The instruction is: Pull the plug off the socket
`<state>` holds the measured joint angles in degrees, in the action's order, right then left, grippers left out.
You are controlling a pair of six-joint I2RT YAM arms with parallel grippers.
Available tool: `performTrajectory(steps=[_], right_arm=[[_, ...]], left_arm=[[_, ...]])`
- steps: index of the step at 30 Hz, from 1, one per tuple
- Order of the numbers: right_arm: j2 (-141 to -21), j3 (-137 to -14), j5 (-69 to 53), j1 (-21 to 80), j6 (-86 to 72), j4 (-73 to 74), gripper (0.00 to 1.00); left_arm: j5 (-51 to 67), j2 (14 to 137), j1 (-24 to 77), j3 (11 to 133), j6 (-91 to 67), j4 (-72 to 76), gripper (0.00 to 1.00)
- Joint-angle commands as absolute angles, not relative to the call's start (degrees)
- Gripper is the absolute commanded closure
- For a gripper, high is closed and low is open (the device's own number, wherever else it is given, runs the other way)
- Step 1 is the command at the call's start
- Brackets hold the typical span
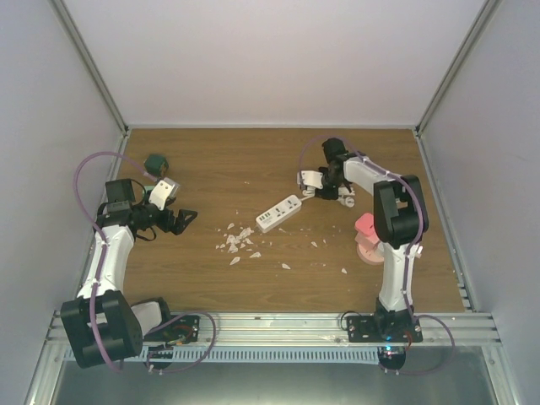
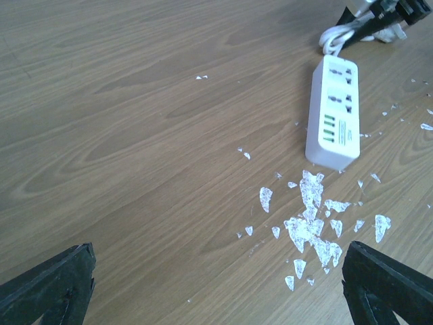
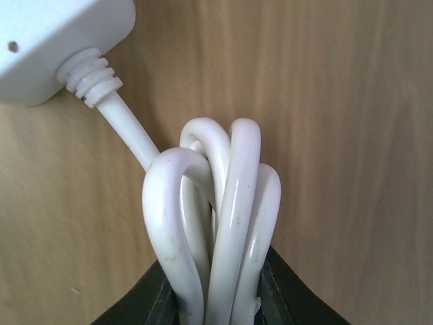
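A white power strip lies mid-table; in the left wrist view its sockets look empty. Its white cable is folded into a bundle. My right gripper is shut on that bundle, with its dark fingers on either side of the loops. A white body with a ribbed collar joins the cable at the upper left; I cannot tell if it is the plug or the strip's end. A small white piece sits at the gripper's tip. My left gripper is open and empty, left of the strip, with wide-apart fingers.
White fragments are scattered in front of the strip; they also show in the left wrist view. A green block sits at the far left. A pink stacked object stands beside the right arm. Grey walls enclose the table.
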<state>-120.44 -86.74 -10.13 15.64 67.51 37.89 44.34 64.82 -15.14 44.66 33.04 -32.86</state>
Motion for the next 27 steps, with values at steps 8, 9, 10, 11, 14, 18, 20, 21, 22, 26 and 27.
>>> performTrajectory(steps=[8,9,10,11,14,18,20,21,22,26,27], right_arm=[[-125.6,-91.53,-5.15,4.67,71.71,39.75,0.78],[-125.86,-91.91,-4.96,3.71,71.92,39.83,0.78],[-126.06,-92.15,-4.85,2.94,72.18,39.89,0.78],[-126.24,-92.39,-4.62,2.09,72.45,39.9,0.78],[-126.85,-92.87,-4.43,-1.1,73.11,39.51,0.78],[-127.18,-92.9,-4.4,-4.19,74.01,38.26,0.77],[-127.1,-92.91,-4.47,-5.19,74.6,38.15,0.77],[-127.05,-92.9,-4.41,-5.73,74.81,38.14,0.76],[-126.96,-92.9,-4.53,-6.09,75.02,38.27,0.76],[-125.82,-92.81,-5.23,-6.82,74.96,38.33,0.69],[-125.33,-92.83,-5.7,-6.87,74.72,38.46,0.65]], left_arm=[[45.43,64.78,-15.04,44.03,33.32,-32.38,0.01],[45.46,64.78,-15.04,44.03,33.31,-32.41,0.01],[45.45,64.83,-15.03,44.02,33.31,-32.39,0.01],[45.47,64.91,-15.03,44.03,33.29,-32.41,0.01],[45.44,64.95,-15.05,44.07,33.23,-32.41,0.01],[45.43,65.0,-15.03,44.03,33.25,-32.48,0.01],[45.44,65.04,-15.03,44.03,33.22,-32.46,0.01],[45.44,65.12,-15.03,44.03,33.22,-32.43,0.01],[45.46,65.13,-15.03,44.08,33.15,-32.43,0.01],[45.38,65.13,-15.03,44.03,33.13,-32.44,0.01],[45.42,65.19,-15.05,44.03,33.06,-32.45,0.01]])
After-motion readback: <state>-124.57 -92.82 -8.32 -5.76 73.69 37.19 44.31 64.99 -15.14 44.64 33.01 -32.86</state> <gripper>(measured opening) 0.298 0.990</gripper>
